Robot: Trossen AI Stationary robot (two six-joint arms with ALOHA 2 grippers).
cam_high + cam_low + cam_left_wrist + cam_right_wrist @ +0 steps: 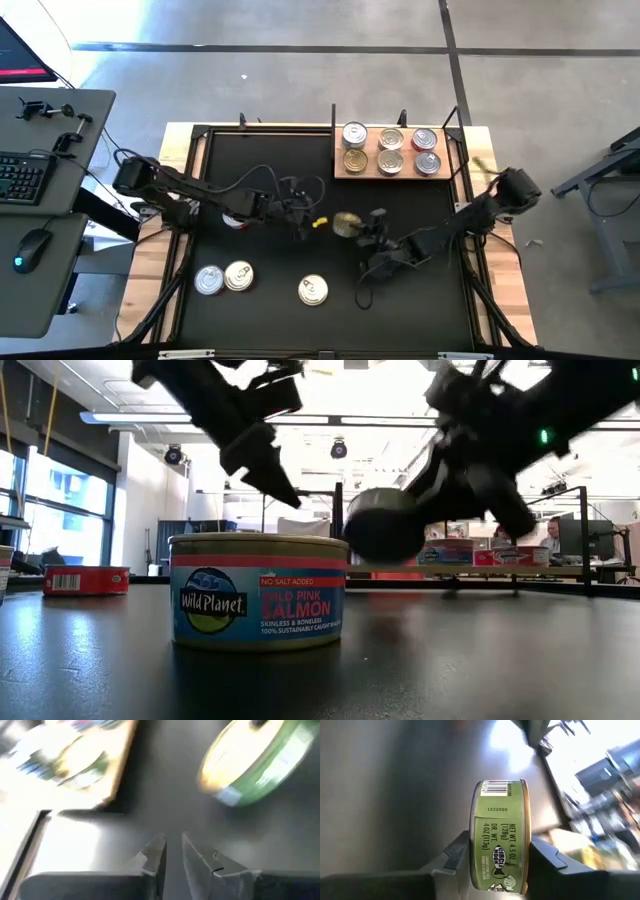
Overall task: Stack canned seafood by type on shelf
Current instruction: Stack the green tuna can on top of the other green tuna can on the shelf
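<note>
A green-sided can with a gold rim (500, 840) sits in my shut right gripper (500, 852), above the mat's middle in the high view (347, 224) and off the table in the low view (385, 525). My left gripper (173, 851) hovers just left of it (303, 218), holding nothing, its fingers nearly together. The wooden shelf (372, 174) lies at the far right of the mat and carries several cans in two rows. Three cans (208, 280) (238, 275) (313, 290) rest flat near the near edge. A red-sided can (235, 220) lies under the left arm. My right gripper pinches the green can between its two fingers, one finger (457, 852) on each flat face, with the labelled side wall (497, 827) facing the wrist camera. The can is roughly upright in the hold and is lifted clear of the mat.
A blue and red salmon can (258, 592) stands close in the low view, with a red can (85, 580) farther left. A black frame (200, 135) borders the mat. A desk with keyboard and mouse (30, 180) stands left of the table.
</note>
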